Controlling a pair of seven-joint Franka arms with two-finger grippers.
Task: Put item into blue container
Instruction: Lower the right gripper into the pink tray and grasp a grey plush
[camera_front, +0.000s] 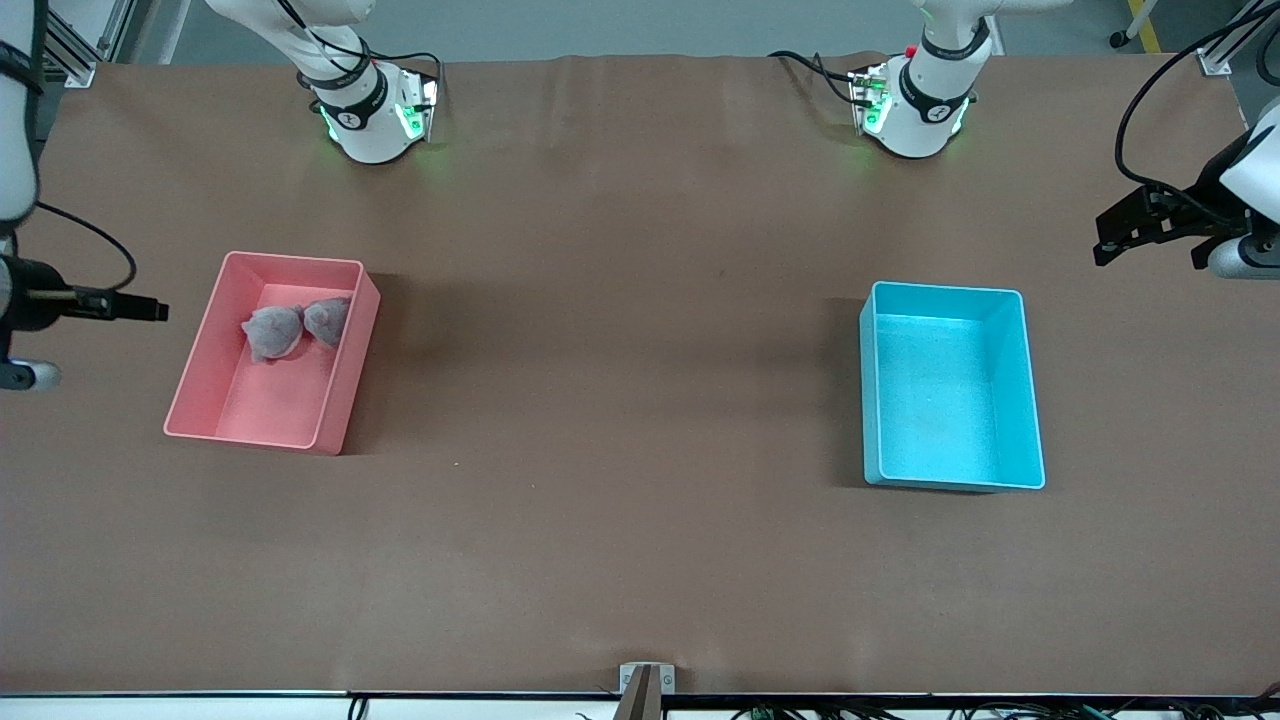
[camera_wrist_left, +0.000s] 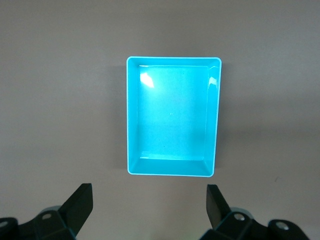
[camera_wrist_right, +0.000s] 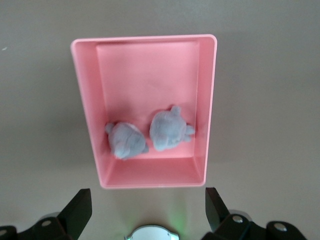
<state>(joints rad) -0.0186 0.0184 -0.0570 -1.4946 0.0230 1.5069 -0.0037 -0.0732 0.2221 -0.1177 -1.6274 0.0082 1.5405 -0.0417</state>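
The blue container (camera_front: 940, 395) is a cyan bin at the left arm's end of the table, and it holds nothing (camera_wrist_left: 170, 120). Two grey soft items (camera_front: 270, 332) (camera_front: 327, 320) lie side by side in a pink bin (camera_front: 265, 405) at the right arm's end, in the part of that bin farther from the front camera. The right wrist view shows both items (camera_wrist_right: 125, 141) (camera_wrist_right: 169, 130) in the pink bin (camera_wrist_right: 145, 75). My left gripper (camera_wrist_left: 148, 202) hangs open high up beside the cyan bin. My right gripper (camera_wrist_right: 147, 206) hangs open high up beside the pink bin. Neither holds anything.
Brown paper covers the table (camera_front: 620, 400). The two arm bases (camera_front: 372, 120) (camera_front: 915, 110) stand along the edge farthest from the front camera. The right arm's base (camera_wrist_right: 152, 234) shows between that gripper's fingers.
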